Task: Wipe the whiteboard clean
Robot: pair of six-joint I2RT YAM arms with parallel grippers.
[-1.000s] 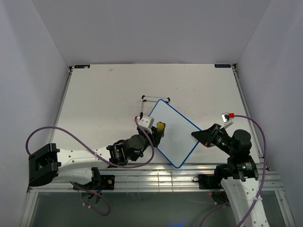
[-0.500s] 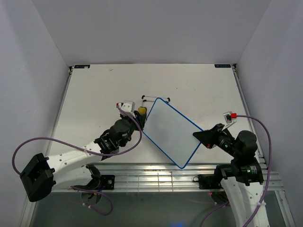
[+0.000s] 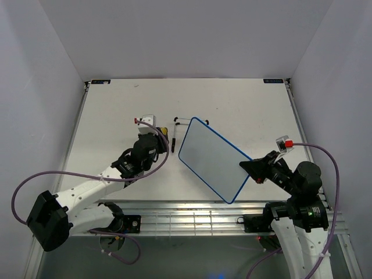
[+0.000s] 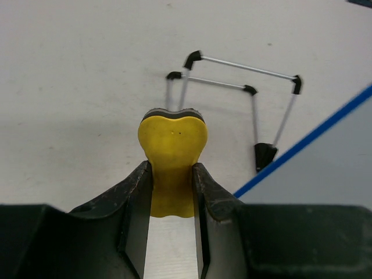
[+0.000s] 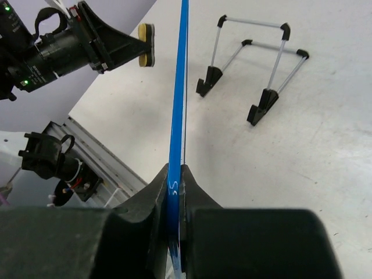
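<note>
The whiteboard (image 3: 212,161), white with a blue frame, is held tilted above the table, and its face shows no writing in the top view. My right gripper (image 3: 248,167) is shut on its right corner. In the right wrist view the whiteboard (image 5: 178,87) runs edge-on out of the right gripper (image 5: 176,181). My left gripper (image 3: 162,136) is just left of the board, apart from it, shut on a small yellow eraser (image 4: 173,142) between the left gripper (image 4: 172,177) fingers. The eraser (image 5: 145,44) also shows beyond the board's edge.
The board's black-and-silver wire stand (image 4: 235,99) stands open on the table behind the board's top-left corner, also visible as the stand (image 5: 256,64) and stand (image 3: 175,129). Grey walls close in the table on three sides. An aluminium rail (image 3: 192,218) runs along the near edge.
My left gripper carried the eraser off the board's face, leftward and toward the back. The board, still in the right gripper, shifted slightly right.
</note>
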